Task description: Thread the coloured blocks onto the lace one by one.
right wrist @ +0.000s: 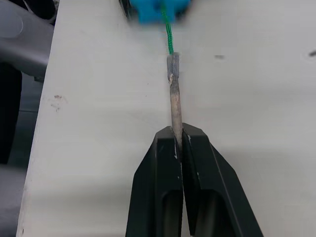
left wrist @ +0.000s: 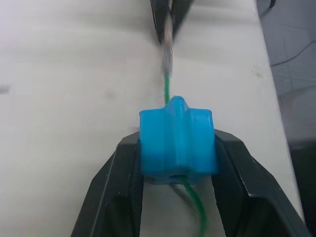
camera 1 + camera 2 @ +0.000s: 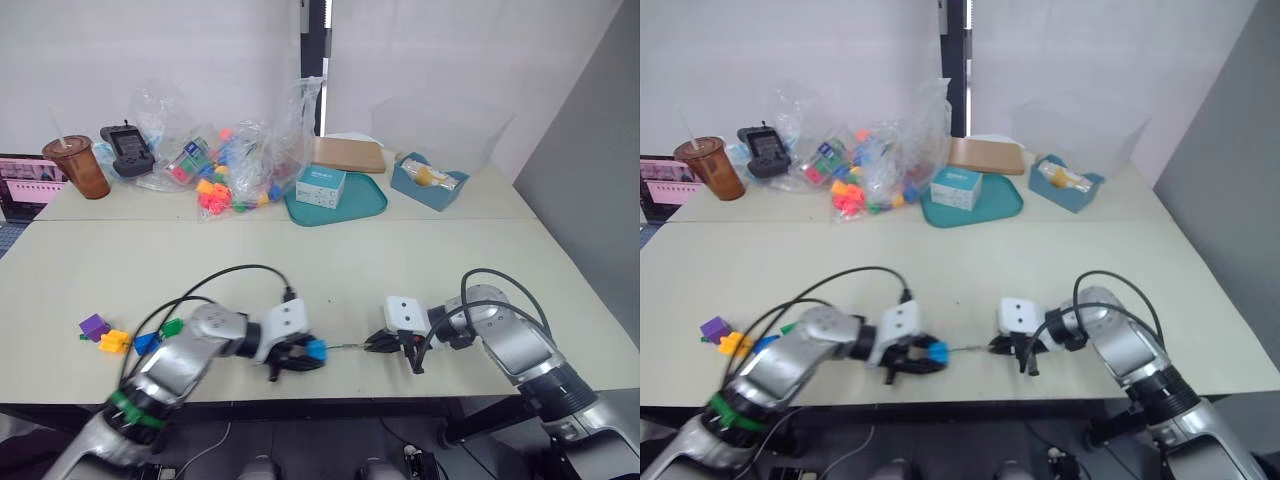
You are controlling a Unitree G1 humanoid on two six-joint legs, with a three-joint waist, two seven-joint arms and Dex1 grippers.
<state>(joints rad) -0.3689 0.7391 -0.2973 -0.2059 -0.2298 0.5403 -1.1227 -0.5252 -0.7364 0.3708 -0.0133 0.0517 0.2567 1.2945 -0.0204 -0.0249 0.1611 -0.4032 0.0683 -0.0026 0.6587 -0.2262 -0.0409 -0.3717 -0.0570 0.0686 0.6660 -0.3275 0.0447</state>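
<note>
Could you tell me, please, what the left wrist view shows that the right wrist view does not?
The left wrist view alone shows the left gripper clamping the light blue plastic block, with the thin green lace leaving its near hole. Both wrist views show the right gripper pinching the lace's stiff grey tip. Both show block, cord and the pale table.
</note>
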